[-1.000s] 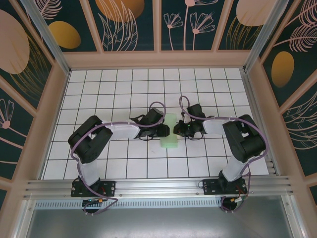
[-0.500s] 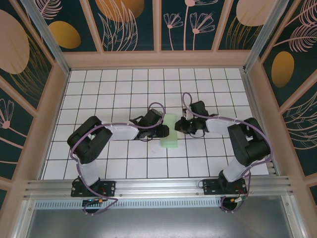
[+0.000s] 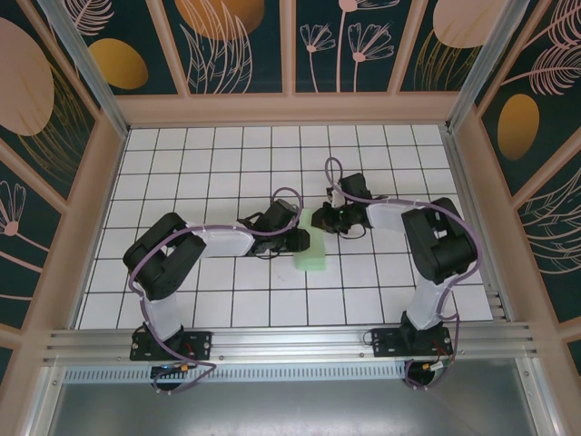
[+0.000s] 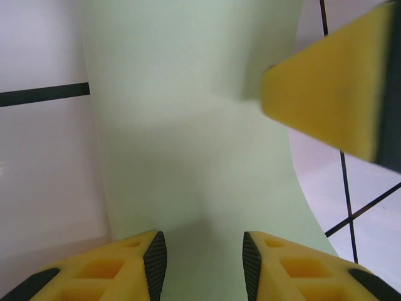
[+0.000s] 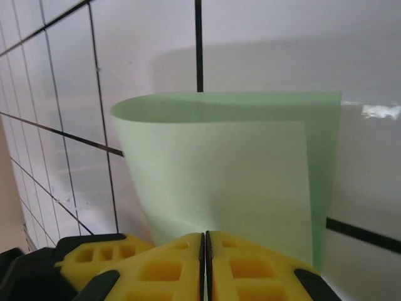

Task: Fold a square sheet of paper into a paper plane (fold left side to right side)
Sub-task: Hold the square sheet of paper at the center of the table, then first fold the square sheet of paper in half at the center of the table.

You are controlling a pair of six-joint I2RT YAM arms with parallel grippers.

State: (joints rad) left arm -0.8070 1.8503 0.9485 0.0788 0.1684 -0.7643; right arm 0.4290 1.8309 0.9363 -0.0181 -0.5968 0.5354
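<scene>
One folded paper sheet (image 3: 313, 257), long axis near-far.

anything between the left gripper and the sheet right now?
Nothing visible. The left gripper hangs open directly over the square sheet of paper, with bare paper showing between its fingers. The right gripper, shut and empty, sits off to one side, not in between.

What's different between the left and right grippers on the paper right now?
The left gripper stands with jaws parted over the square sheet of paper; the right gripper is shut and empty. In the top view the left sits at the sheet's left edge, the right at its far end. Both have yellow fingers.
</scene>
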